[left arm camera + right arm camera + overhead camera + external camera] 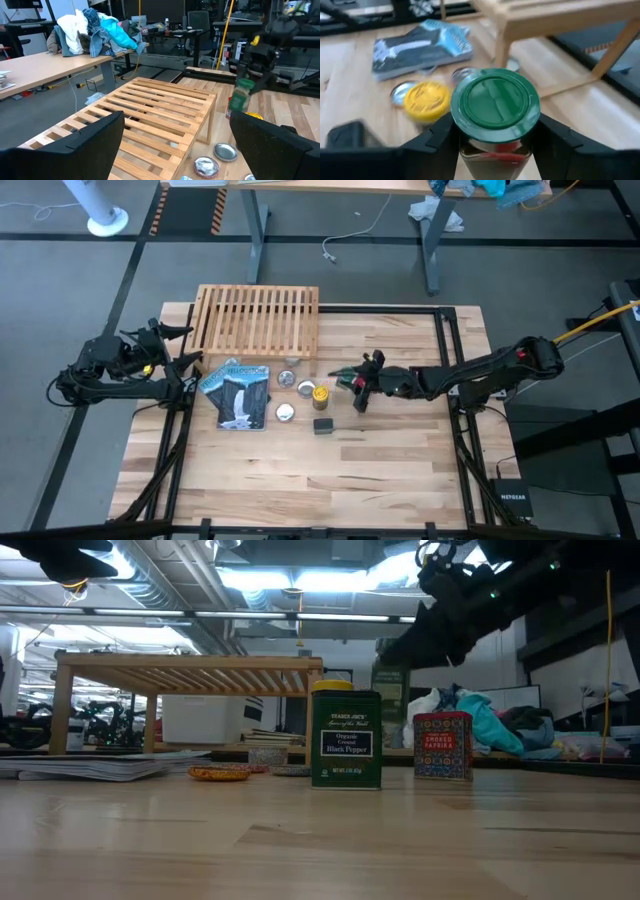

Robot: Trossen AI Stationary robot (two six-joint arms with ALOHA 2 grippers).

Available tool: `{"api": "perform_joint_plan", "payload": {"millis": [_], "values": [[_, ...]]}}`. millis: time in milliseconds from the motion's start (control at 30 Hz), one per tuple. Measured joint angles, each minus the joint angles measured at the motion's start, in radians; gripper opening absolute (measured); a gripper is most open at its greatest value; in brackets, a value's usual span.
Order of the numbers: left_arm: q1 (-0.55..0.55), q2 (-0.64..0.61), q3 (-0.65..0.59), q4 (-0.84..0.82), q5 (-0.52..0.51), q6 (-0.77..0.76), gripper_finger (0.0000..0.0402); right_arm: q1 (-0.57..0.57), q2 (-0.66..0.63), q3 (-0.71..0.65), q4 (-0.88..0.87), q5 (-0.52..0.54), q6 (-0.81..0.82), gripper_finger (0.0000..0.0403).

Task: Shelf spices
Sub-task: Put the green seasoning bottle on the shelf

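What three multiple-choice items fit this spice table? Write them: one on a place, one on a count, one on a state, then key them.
1. Where is the green-capped jar?
A. On top of the shelf
B. In the right gripper, lifted off the table
C. Lying on the blue-and-white packet

2. How many small silvery round tins lie on the table?
A. Four
B. One
C. Six

3. How does the left gripper stand?
A. Shut on the red tin
B. Shut on the yellow-capped jar
C. Open and empty

Key: 1 B, the right gripper clamps the jar from both sides, above the table. 2 A, the high view shows four silvery tins near the packet. 3 C, the left gripper has its fingers spread with nothing between them, facing the shelf.
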Motion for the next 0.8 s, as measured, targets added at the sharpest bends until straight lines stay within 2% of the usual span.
{"api": "perform_joint_plan", "payload": {"millis": [167,367,600,800], "values": [[0.0,0.0,0.0,0.0,0.0,0.001,0.0356,-0.069,-0.013,0.125,-0.11,-0.011,-0.128,0.0199],[0.0,0.0,0.0,0.001,0.0,0.003,0.0356,-0.189,-0.013,0.341,-0.224,-0.096,-0.317,0.0199],[0.0,0.0,0.0,0.001,0.0,0.003,0.0356,-0.38,0.027,0.574,-0.251,-0.341,-0.426,0.0199],[0.0,0.0,0.0,0.001,0.0,0.003,0.0356,-0.503,0.159,0.752,-0.293,-0.571,-0.451,0.0199]]}}
